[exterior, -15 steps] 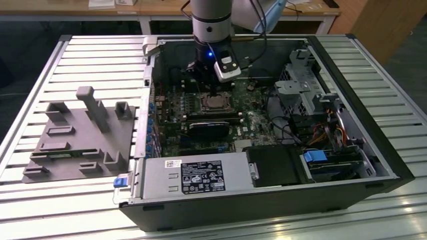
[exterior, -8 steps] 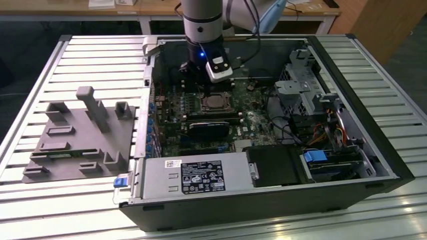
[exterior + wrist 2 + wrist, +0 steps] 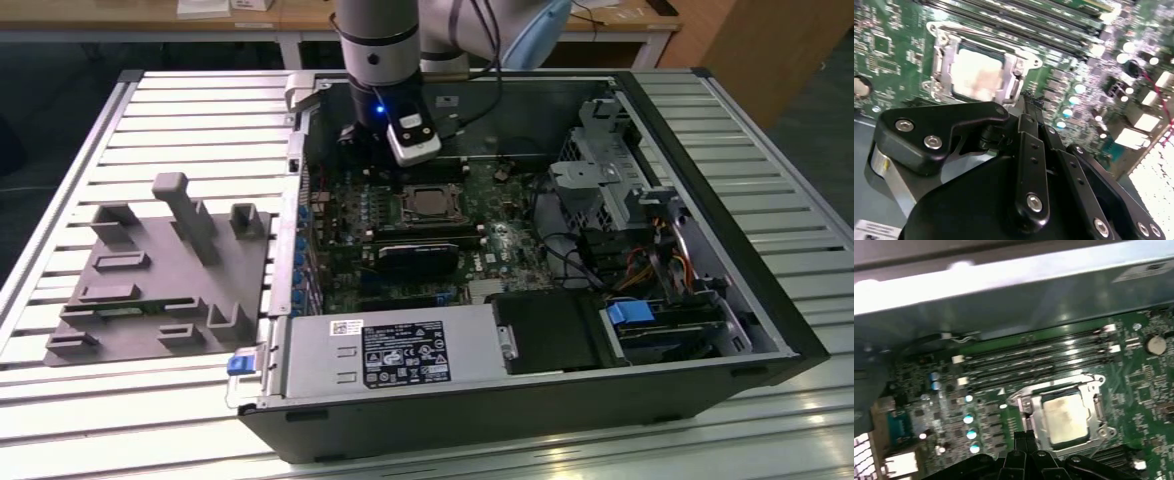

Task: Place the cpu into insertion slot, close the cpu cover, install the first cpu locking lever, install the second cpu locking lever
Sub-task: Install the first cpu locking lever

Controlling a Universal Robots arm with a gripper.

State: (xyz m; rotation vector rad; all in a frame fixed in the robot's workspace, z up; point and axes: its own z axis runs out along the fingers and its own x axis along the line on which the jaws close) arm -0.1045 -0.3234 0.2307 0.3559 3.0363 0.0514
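Observation:
The cpu (image 3: 976, 75) lies flat in the insertion slot (image 3: 430, 203) on the green board, its dull silver top facing up. The cpu cover (image 3: 945, 65) lies down around it as a silver frame. In the first wrist view the cpu (image 3: 1064, 417) and the cpu cover (image 3: 1093, 390) sit just past my fingertips. My gripper (image 3: 1027, 106) hovers low beside one edge of the socket, black fingers (image 3: 1030, 150) pressed together with nothing between them. The exterior view has the gripper (image 3: 378, 160) inside the open case, just behind the socket.
Long memory slots (image 3: 1029, 357) run beside the socket. A black block (image 3: 414, 258) sits in front of it, and a power supply (image 3: 387, 355) fills the case front. The drive cage (image 3: 627, 190) and cables stand at the exterior view's right. A grey fixture (image 3: 160, 270) lies left.

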